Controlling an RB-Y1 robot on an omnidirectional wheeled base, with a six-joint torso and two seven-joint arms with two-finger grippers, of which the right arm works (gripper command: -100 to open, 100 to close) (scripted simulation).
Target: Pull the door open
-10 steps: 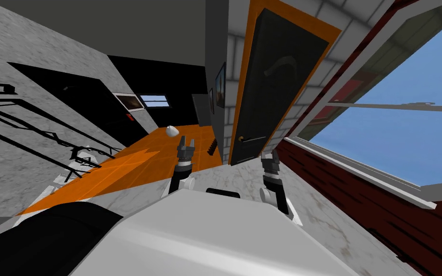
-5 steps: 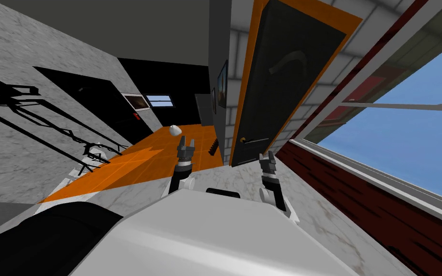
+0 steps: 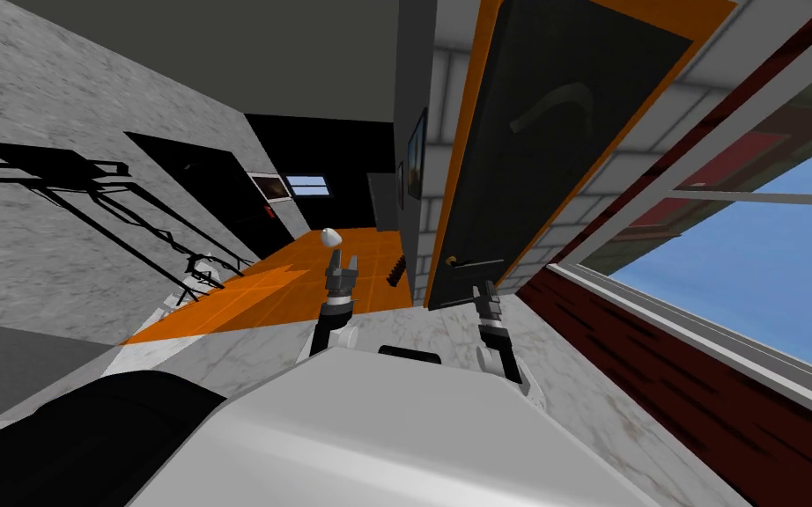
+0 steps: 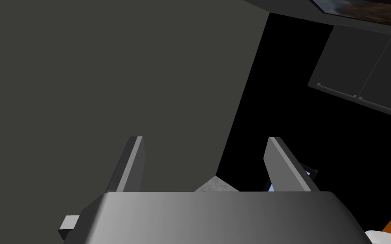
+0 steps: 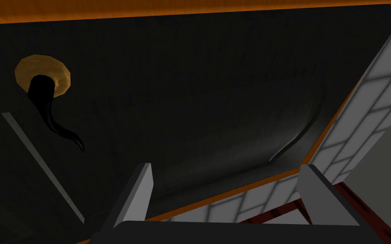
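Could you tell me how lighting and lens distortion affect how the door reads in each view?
Head view: the wide lens slants the door. Right wrist view: dim; the black handle nearly melts into the dark door, only its gold plate stands out. Left wrist view: flat grey wall.

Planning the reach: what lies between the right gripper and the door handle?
Nothing; right wrist view shows only bare door between right gripper and handle.
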